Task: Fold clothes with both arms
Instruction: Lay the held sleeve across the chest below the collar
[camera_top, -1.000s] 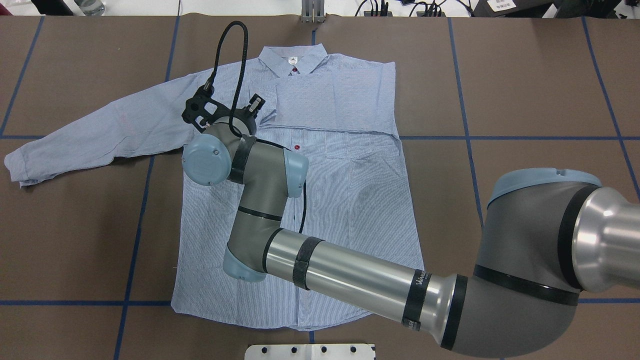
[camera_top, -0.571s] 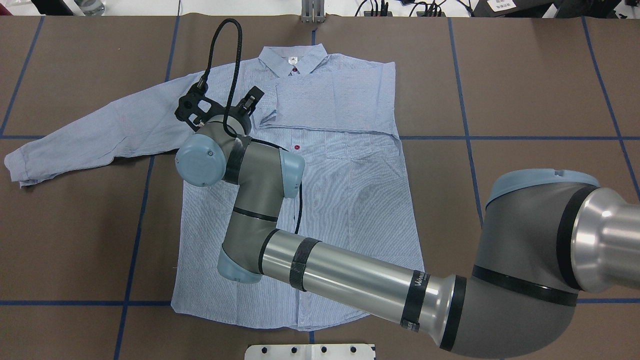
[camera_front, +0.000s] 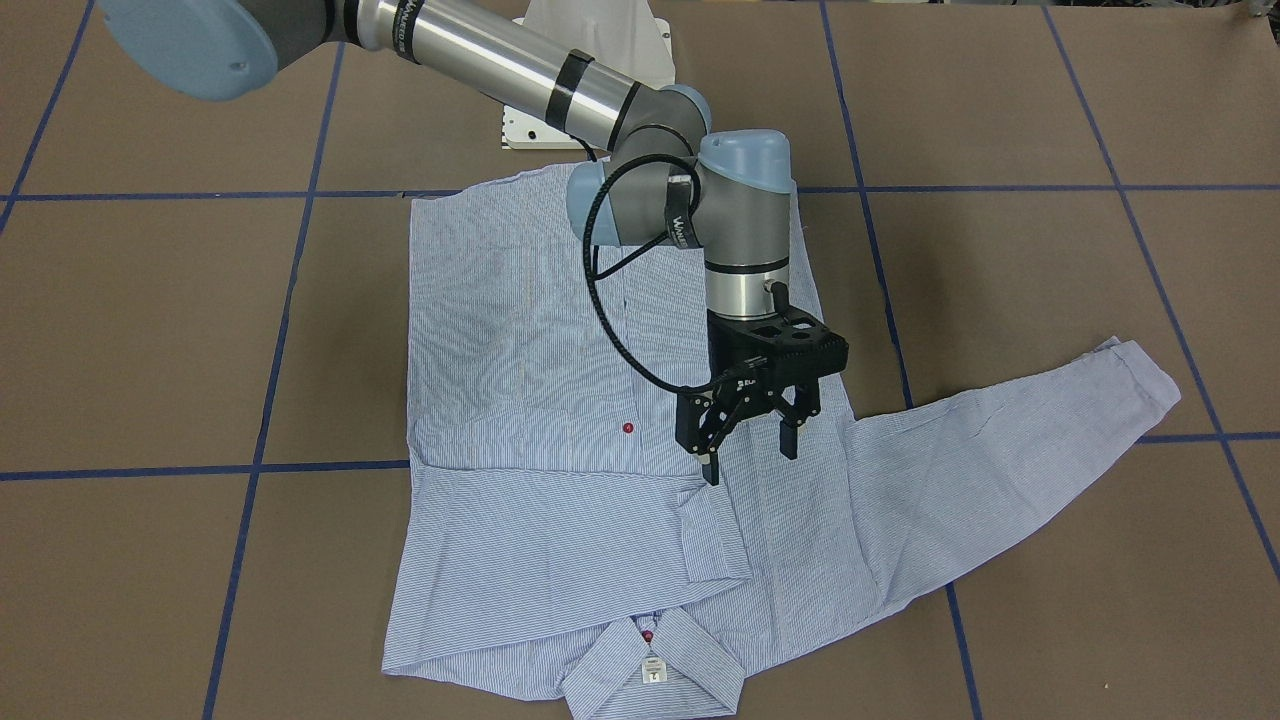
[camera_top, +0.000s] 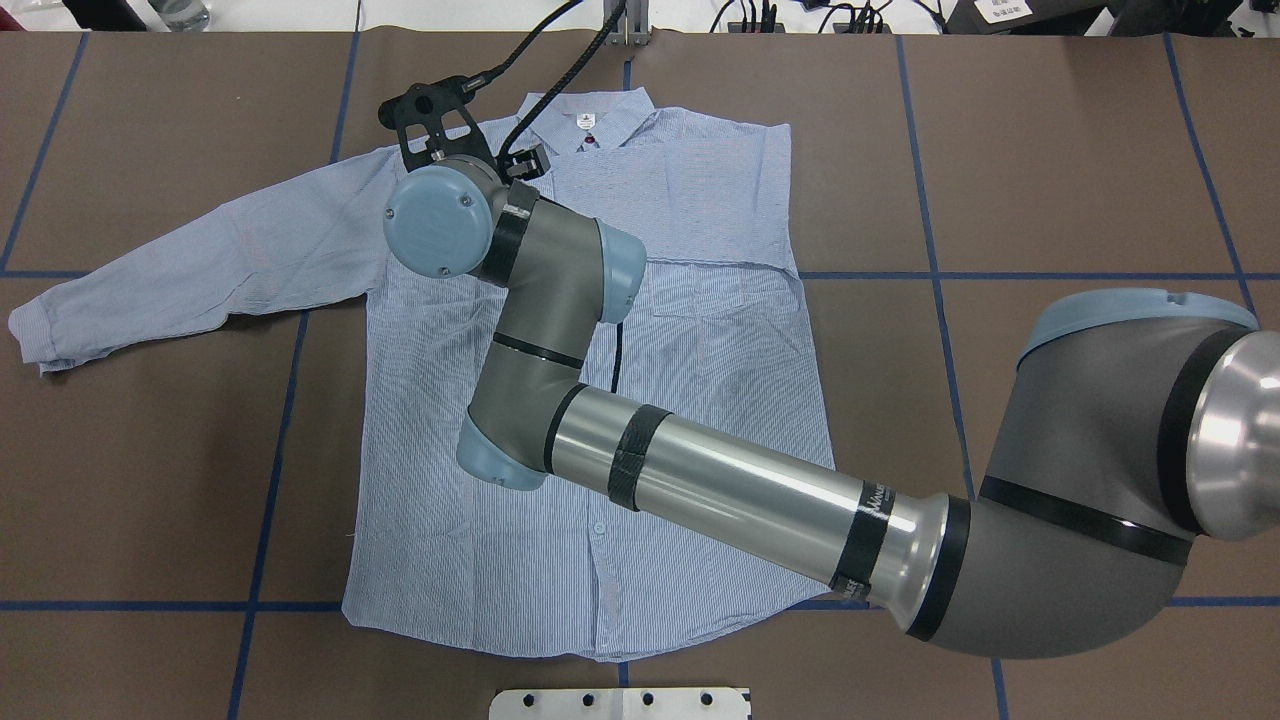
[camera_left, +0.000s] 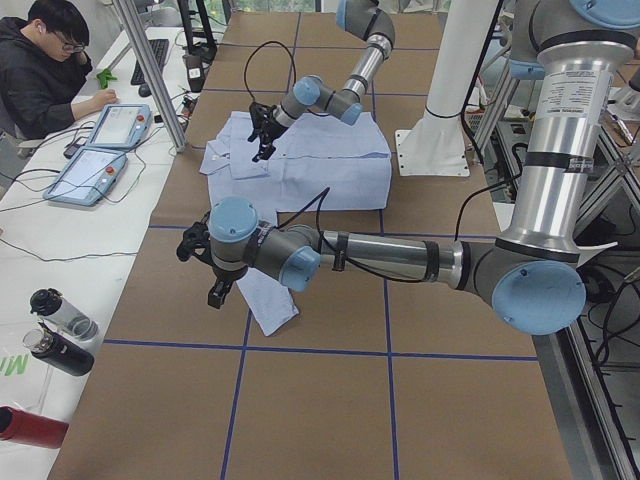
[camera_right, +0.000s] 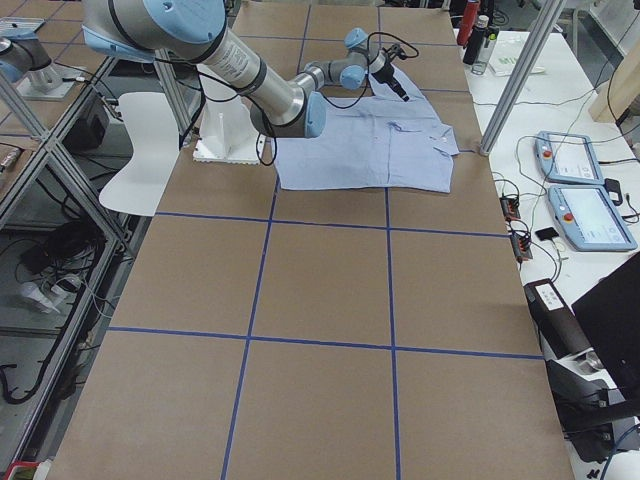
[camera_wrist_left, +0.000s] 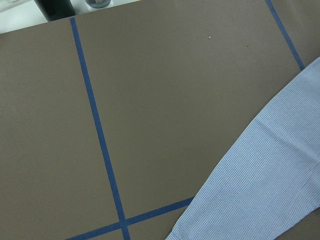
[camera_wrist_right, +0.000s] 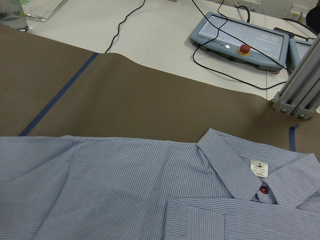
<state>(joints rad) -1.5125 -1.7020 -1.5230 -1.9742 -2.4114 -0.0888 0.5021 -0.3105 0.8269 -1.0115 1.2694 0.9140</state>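
Note:
The blue-and-white striped shirt (camera_top: 700, 400) lies flat and front up on the brown table, collar (camera_top: 585, 115) at the far side. One sleeve is folded across the chest (camera_front: 560, 540). The other sleeve (camera_top: 200, 260) stretches out to the robot's left. My right gripper (camera_front: 749, 462) is open and empty, hovering over the shoulder area beside the folded cuff. It also shows in the overhead view (camera_top: 525, 163). My left gripper (camera_left: 215, 290) shows only in the exterior left view, over bare table beside the outstretched sleeve's cuff (camera_wrist_left: 270, 180). It is open.
Blue tape lines (camera_top: 270, 480) cross the brown table cover. The white pedestal base (camera_front: 590, 60) stands at the robot's side. Beyond the far edge are teach pendants (camera_wrist_right: 240, 37), cables and an aluminium post (camera_wrist_right: 300, 90). A seated person (camera_left: 50, 70) and bottles (camera_left: 60, 320) are there too.
My right gripper has moved from beside the folded sleeve's cuff on the chest toward the collar and the far edge. Its wrist has turned. The shirt lies as before.

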